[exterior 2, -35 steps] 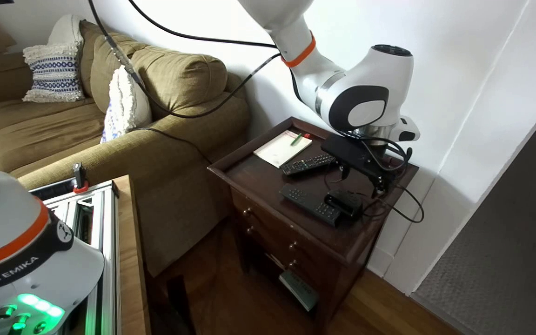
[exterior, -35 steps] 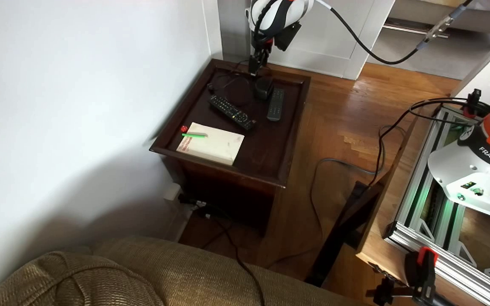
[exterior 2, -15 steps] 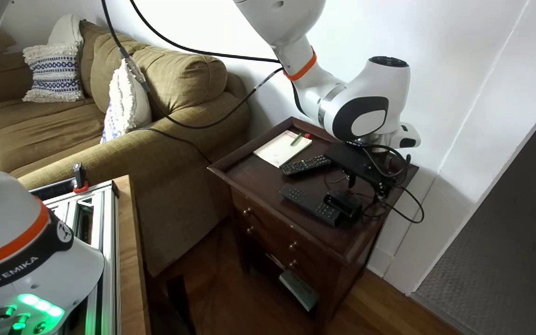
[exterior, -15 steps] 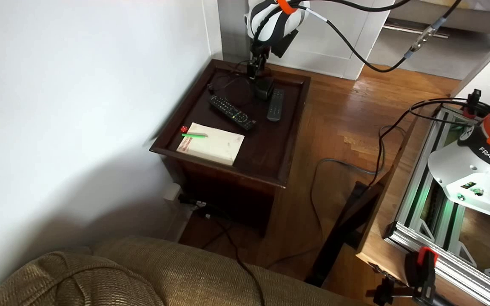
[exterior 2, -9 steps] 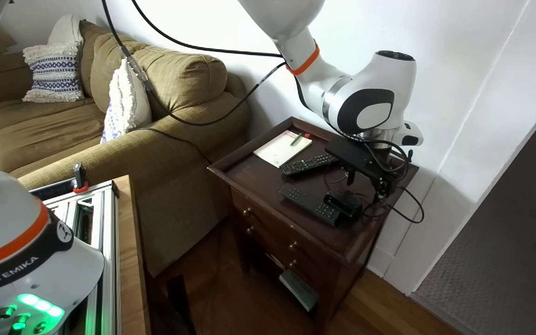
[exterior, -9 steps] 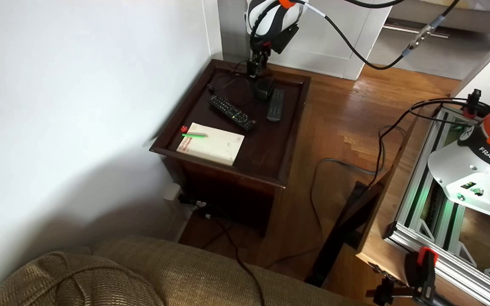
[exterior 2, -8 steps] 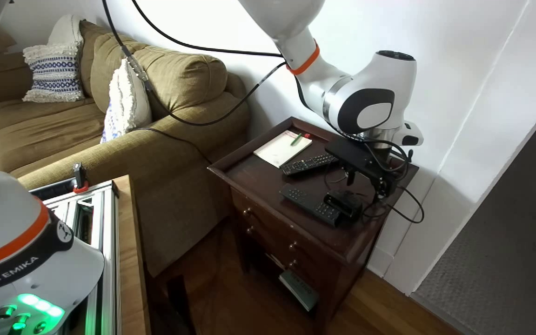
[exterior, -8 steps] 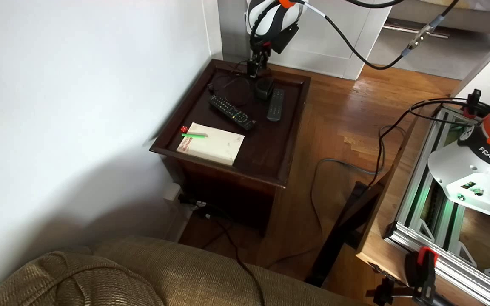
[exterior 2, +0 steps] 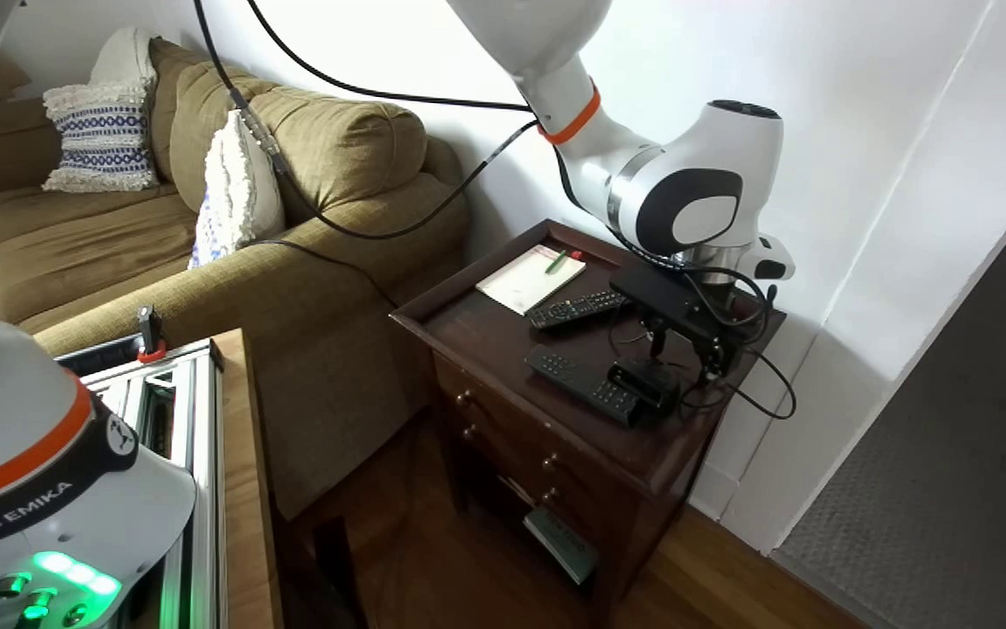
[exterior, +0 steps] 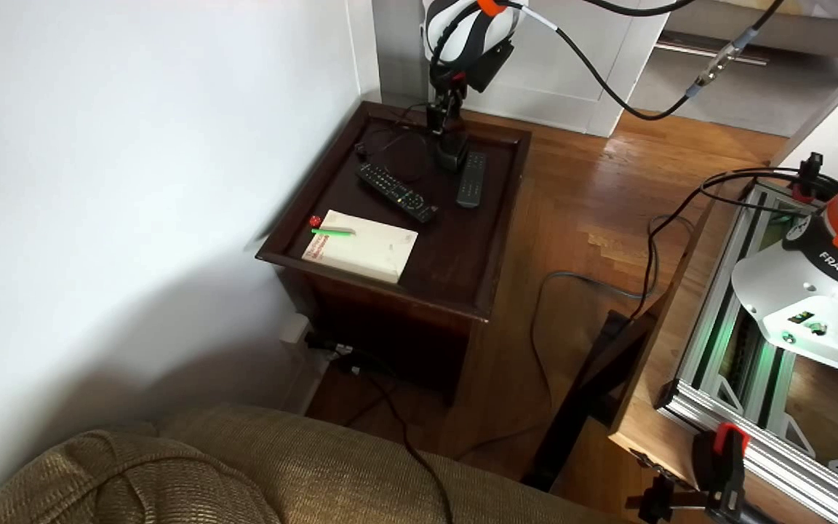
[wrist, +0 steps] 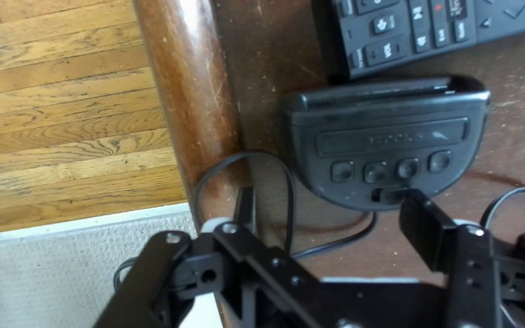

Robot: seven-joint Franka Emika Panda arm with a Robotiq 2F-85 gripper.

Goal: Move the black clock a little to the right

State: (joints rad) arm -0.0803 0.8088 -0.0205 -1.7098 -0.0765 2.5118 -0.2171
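Observation:
The black clock (wrist: 381, 136) is a squat black box with a rounded back edge and a row of buttons on top. It stands on the dark wooden nightstand (exterior: 455, 255) and shows in both exterior views (exterior: 452, 153) (exterior 2: 645, 384). My gripper (wrist: 331, 207) is open, its two fingers wide apart. In the wrist view the right fingertip overlaps the clock's rounded edge, and the left fingertip is beyond its left side, near the nightstand's rim. In an exterior view the gripper (exterior 2: 685, 356) hangs just above and behind the clock. Nothing is between the fingers; contact cannot be told.
A slim dark remote (exterior 2: 582, 384) lies right against the clock's front side. Another remote (exterior: 397, 193) and a pale notepad (exterior: 364, 244) with a green pen (exterior: 332, 232) lie farther off. A black cord (wrist: 335, 246) loops behind the clock. The nightstand has a raised rim; a wall stands close by.
My gripper has come slightly lower and closer to the clock over the last two seconds, with a small shift in the last half second. The clock and remotes have not moved.

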